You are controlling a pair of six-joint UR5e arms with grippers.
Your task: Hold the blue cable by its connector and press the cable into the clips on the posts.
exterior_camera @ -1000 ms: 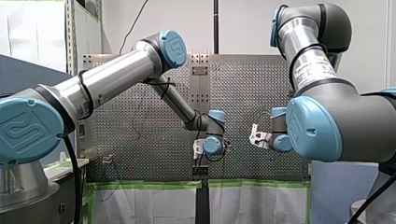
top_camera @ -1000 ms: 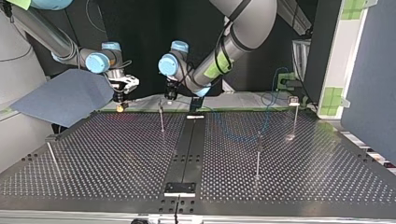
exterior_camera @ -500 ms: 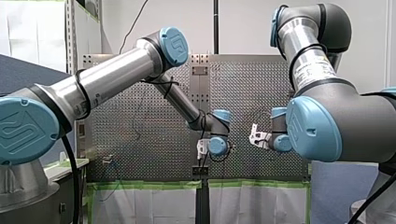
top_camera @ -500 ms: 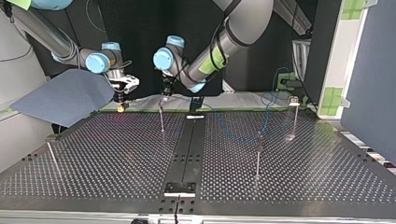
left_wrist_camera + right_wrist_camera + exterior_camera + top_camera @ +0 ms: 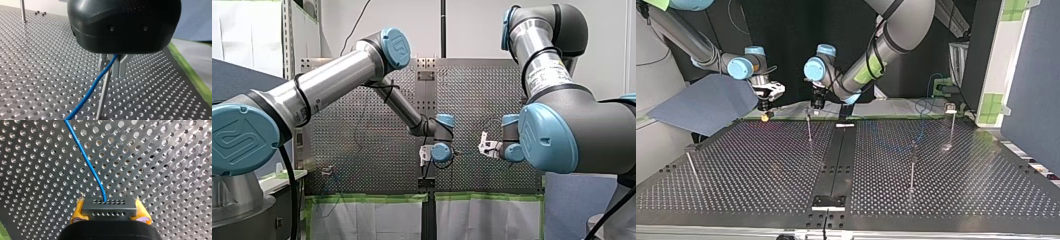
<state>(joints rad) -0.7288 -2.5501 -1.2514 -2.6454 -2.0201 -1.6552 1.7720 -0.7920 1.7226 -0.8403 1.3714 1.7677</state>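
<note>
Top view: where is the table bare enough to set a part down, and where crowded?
Bare: between the left-edge post and the far post; the near right corner. Crowded: far edge, by my left gripper, my right gripper, the blue cable.

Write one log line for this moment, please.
right claw: shut on connector | left claw: shut on blue cable, at post

Thin blue cable, running from dark perforated connector, crossing slim upright post near its top
</note>
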